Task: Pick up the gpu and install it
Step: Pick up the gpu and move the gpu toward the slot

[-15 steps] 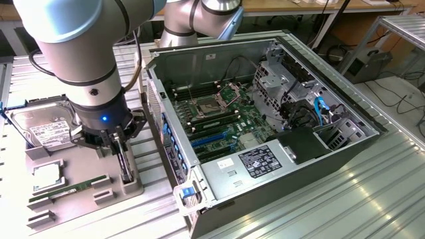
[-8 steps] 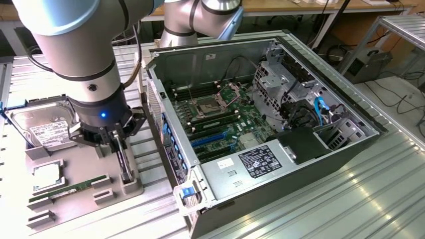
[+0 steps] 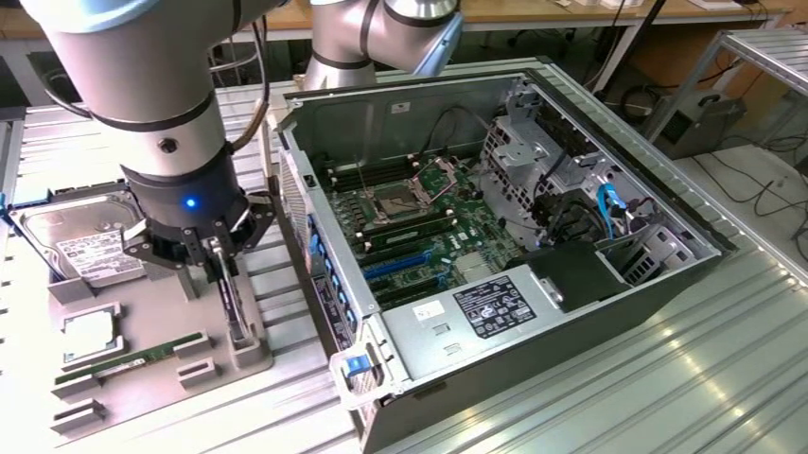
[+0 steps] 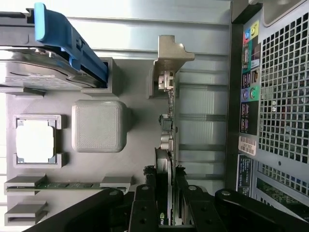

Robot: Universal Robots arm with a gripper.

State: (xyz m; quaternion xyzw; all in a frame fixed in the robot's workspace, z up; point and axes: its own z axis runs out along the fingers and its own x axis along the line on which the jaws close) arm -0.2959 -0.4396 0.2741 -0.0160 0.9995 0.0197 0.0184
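Tool [image 3: 212, 260] and arm point straight down over the grey holder plate [image 3: 151, 312]. In the wrist view the tool [image 4: 166, 212] straddles the gpu [image 4: 166, 145], which stands on edge, with a black finger [image 4: 145, 208] against each face. It looks clenched on the card's top edge, though how firmly cannot be judged. Directly below the tool, the gpu [image 3: 235, 312] sits in its upright slot in the plate, its silvery end bracket [image 4: 171, 53] at the end far from the fingers and level with the holder, so it does not look lifted yet. Farther out from the tool on the same plate lie the hard drive [image 3: 82, 246], the square processor [image 3: 91, 331] and the thin green memory stick [image 3: 127, 361]. On the tool's other side, just beside the plate, the open computer case [image 3: 505, 236] lies on the ribbed metal tabletop [image 3: 707, 378]. Its motherboard's blue expansion slots [image 3: 397, 265] appear unfilled. By my reading the grasp is made, or nearly so. The lift, the carry to the case and the seating in a slot are all left to do.
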